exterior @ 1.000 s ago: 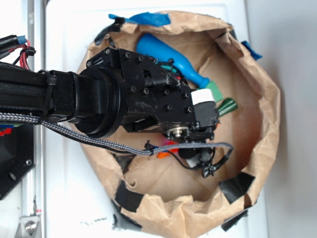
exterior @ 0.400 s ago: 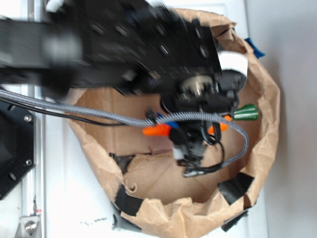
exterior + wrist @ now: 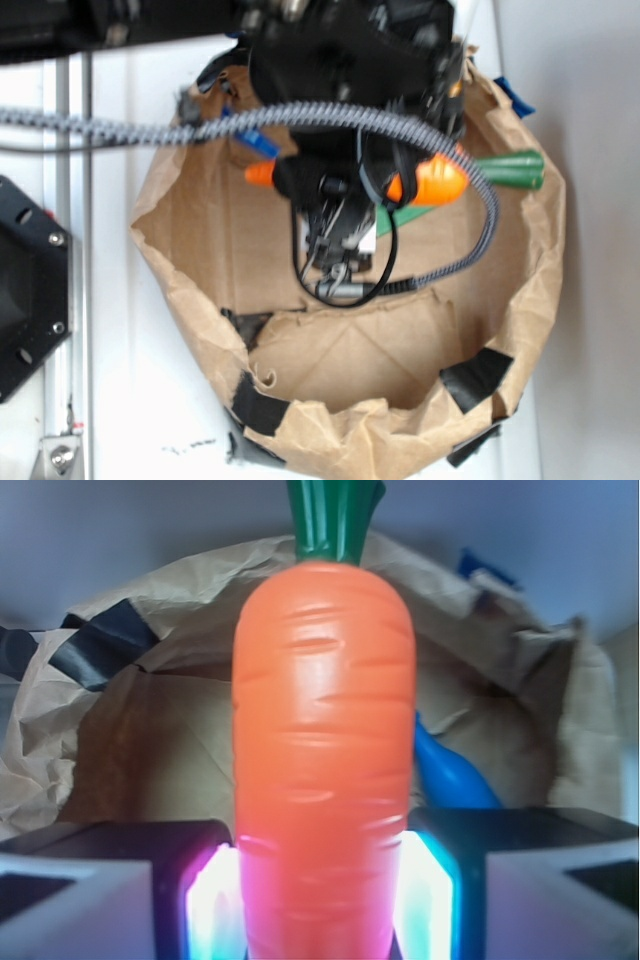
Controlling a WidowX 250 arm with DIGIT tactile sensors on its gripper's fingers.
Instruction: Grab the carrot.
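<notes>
Jaws pinching carrot (image 3: 325, 750) mid-body, lifted above paper bag rim (image 3: 545, 270); open room below.

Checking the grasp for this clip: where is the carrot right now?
The carrot is clamped between the jaws, filling the wrist view's centre; in the exterior view it hangs crosswise above the paper bag, stem toward the right rim.

— What sits on the white tabletop (image 3: 150, 400)?

— A crumpled brown paper bag (image 3: 350, 420), its rim rolled down into a wide bowl, patched with strips of black tape (image 3: 475, 375) along the near edge (blue tape (image 3: 515, 95) shows at the far right).

— Anything inside?

— A glossy blue toy bottle (image 3: 450, 775), lying low toward the far side, and a flat green rectangular block (image 3: 425, 213), partly hidden.
</notes>
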